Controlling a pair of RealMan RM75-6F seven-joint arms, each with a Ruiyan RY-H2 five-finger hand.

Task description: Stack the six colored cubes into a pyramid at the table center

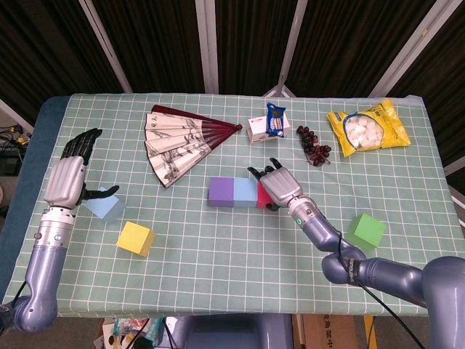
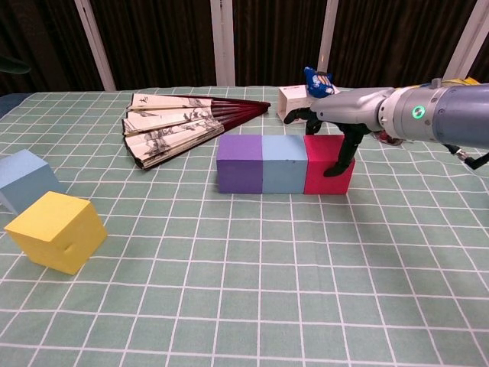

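A purple cube (image 1: 220, 192), a blue cube (image 1: 245, 192) and a red cube (image 1: 262, 195) stand side by side in a row near the table center. My right hand (image 1: 280, 185) lies over the red cube's right side, its thumb (image 2: 341, 151) hanging down before the cube's front and its other fingers behind the cube in the chest view. A light blue cube (image 1: 104, 206) and a yellow cube (image 1: 136, 238) sit at the left. My left hand (image 1: 69, 178) hovers open beside the light blue cube, holding nothing. A green cube (image 1: 365, 230) rests at the right.
An open paper fan (image 1: 182, 142) lies behind the row. Behind the right hand stand a white box with a blue packet (image 1: 265, 127), a cluster of dark grapes (image 1: 314, 145) and a yellow snack bag (image 1: 367, 127).
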